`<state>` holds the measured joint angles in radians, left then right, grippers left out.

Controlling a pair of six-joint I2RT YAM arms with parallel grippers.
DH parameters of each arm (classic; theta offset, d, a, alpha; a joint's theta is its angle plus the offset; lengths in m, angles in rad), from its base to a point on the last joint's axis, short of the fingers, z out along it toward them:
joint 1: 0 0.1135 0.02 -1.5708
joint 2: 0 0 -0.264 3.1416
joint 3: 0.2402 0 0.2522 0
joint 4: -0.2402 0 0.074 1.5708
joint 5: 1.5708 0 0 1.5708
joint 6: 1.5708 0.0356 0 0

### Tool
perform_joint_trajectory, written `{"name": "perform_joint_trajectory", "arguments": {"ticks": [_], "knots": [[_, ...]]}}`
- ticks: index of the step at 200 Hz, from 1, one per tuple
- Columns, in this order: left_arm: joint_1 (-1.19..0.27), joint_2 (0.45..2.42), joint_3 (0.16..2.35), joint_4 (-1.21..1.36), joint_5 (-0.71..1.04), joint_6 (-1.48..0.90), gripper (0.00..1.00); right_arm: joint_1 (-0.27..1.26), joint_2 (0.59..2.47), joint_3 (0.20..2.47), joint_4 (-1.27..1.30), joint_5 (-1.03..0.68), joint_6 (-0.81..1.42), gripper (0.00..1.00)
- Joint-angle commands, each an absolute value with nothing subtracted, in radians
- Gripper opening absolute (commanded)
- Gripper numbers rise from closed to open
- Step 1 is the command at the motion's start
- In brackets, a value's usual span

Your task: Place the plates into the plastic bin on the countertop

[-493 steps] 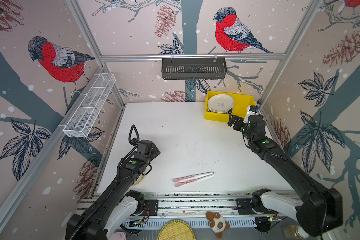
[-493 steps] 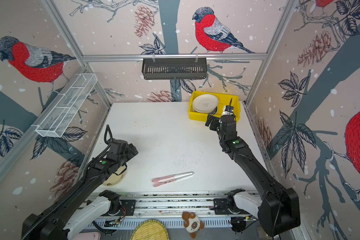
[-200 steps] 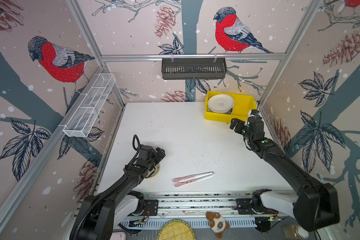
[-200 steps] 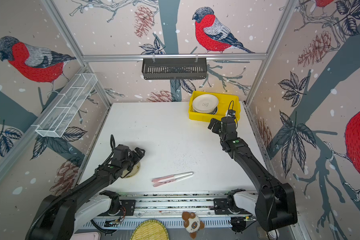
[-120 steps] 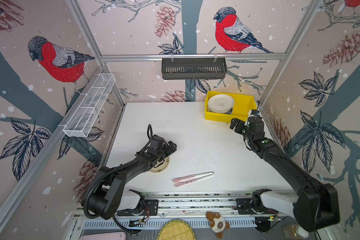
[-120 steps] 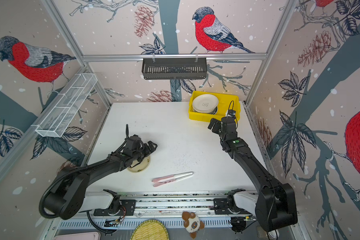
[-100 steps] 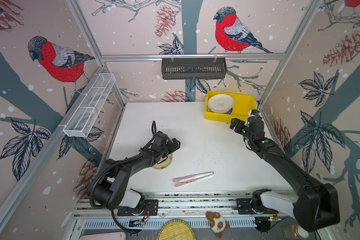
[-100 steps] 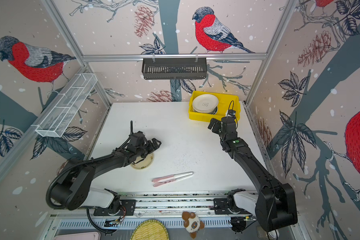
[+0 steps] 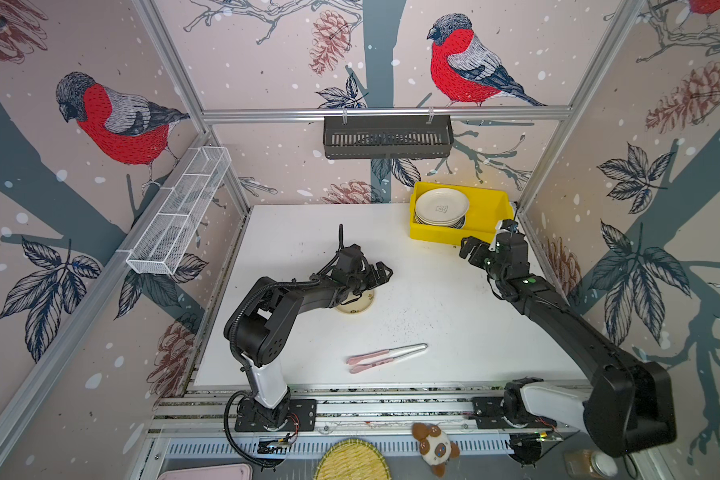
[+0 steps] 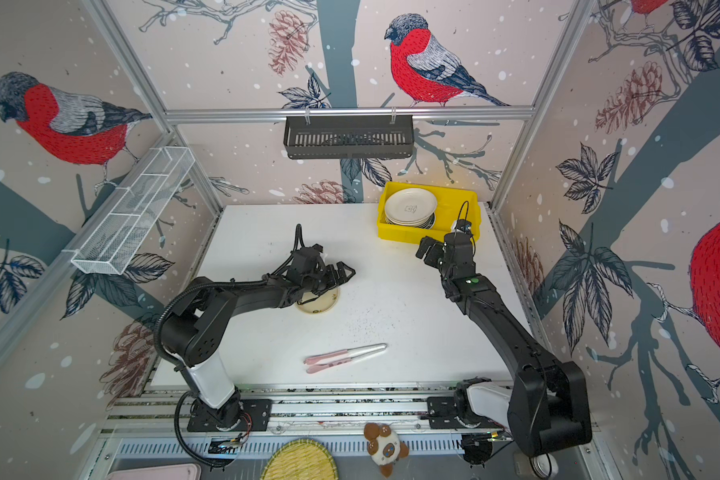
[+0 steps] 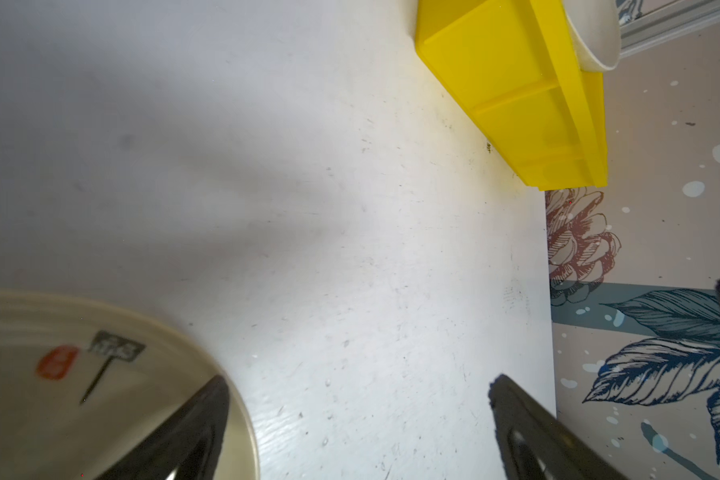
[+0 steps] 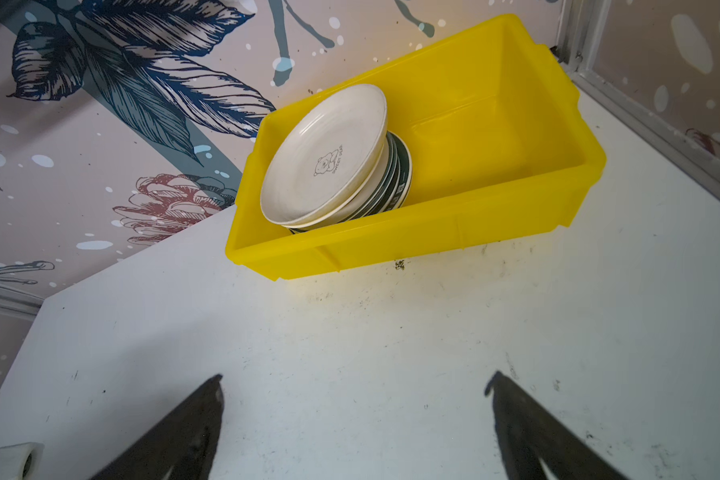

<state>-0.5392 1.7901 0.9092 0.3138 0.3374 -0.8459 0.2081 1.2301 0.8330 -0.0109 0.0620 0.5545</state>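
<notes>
Left gripper (image 9: 378, 272), jaws wide and empty, sits at the far-right edge of the cream plate (image 9: 357, 304), which has slid from the near-left edge toward the countertop (image 9: 433, 316) centre. Right gripper (image 9: 471, 250) is wide and slightly lowered beside the yellow bin (image 9: 449, 237), which holds stacked plates (image 9: 441, 205).

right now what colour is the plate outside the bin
Cream plate, red and dark marks; best in left wrist view.

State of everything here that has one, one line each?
plastic bin: upright, one half bare
stacked plates: inside the plastic bin, top one tilted
loose plate: flat on the countertop, outside the plastic bin
left gripper: open, one finger over the loose plate, nothing gripped
right gripper: open, empty
</notes>
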Motion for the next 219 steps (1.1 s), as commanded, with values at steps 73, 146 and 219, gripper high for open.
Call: {"name": "perform_joint_trajectory", "arguments": {"ticks": [73, 146, 219], "knots": [[-0.541, 1.518, 0.836, 0.245, 0.112, -0.655, 0.97, 0.324, 1.374, 0.936, -0.035, 0.012, 0.628, 1.0], [-0.414, 1.305, 0.537, 0.352, 0.071, -0.688, 0.97, 0.497, 1.587, 1.033, -0.093, -0.046, 0.65, 0.98], [-0.347, 1.208, 0.46, 0.213, 0.041, -0.681, 0.98, 0.578, 1.683, 1.106, -0.138, -0.044, 0.632, 0.97]]}}
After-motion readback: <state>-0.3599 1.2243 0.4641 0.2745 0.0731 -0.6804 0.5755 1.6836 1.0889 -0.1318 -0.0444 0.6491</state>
